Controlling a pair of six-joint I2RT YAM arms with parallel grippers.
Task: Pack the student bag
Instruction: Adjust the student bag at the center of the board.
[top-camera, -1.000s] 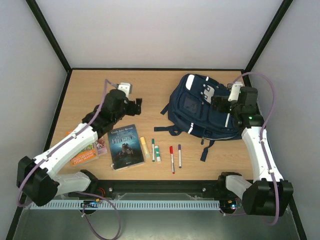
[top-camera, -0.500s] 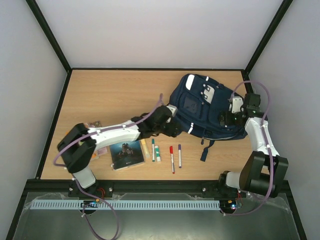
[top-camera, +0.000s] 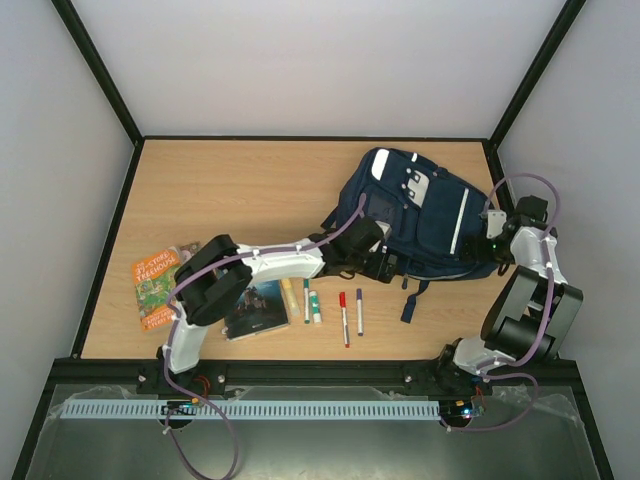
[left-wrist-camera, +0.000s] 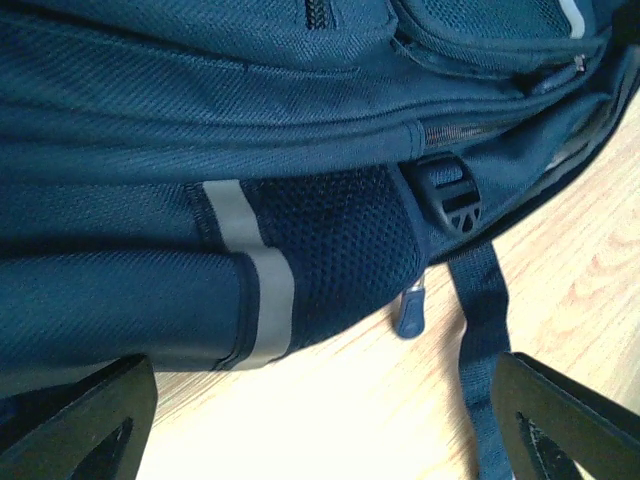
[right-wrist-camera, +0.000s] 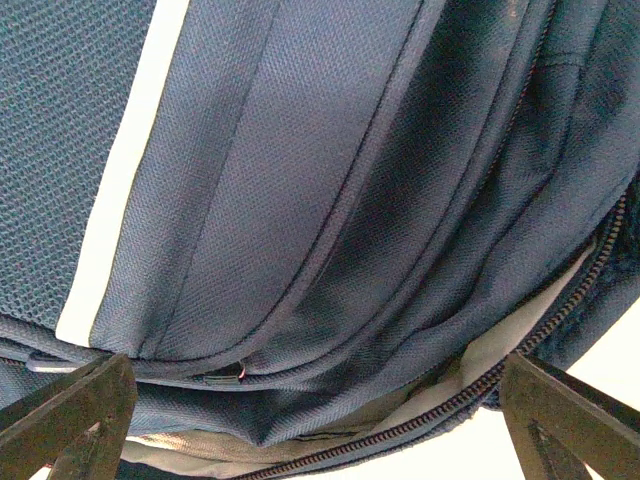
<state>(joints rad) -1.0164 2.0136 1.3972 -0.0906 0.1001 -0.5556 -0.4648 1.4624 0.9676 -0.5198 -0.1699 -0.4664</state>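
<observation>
Far out behind the left jaws, an orange paperback (top-camera: 158, 288) lies on the counter (top-camera: 240, 185). Its cover looks to read "Treehouse", the smaller lettering too fine to make out. Closer in, a dark book (top-camera: 256, 308) sits partly under the left arm (top-camera: 285, 262), title unreadable from here. Just back of those jaws runs a row of loose stationery: a yellow highlighter (top-camera: 290, 292), a pair of green markers (top-camera: 306, 298), a red pen (top-camera: 343, 318) and a purple pen (top-camera: 359, 310). Now the left jaws themselves: wide apart, holding nothing, bare wood between them. Right ahead of them is the student bag (top-camera: 420, 210), lying flat on the counter, its mesh side pocket (left-wrist-camera: 340, 250), grey stripe (left-wrist-camera: 255, 270), black buckle (left-wrist-camera: 450, 195) and dangling zip pull (left-wrist-camera: 410, 318) all facing the tips. Here's the danger, I'd say: close in and they may catch the strap (left-wrist-camera: 485, 320) or the mesh rather than the pull, and a tug would slide the unpinned bag over those pens. Across the bag, the right jaws are also spread wide and empty, with a zip track (right-wrist-camera: 545, 330) and pale lining (right-wrist-camera: 500, 350) just ahead. A pinch of loose fabric instead of the opening's edge could lift the whole bag. No brand or label on the bag can be read.
</observation>
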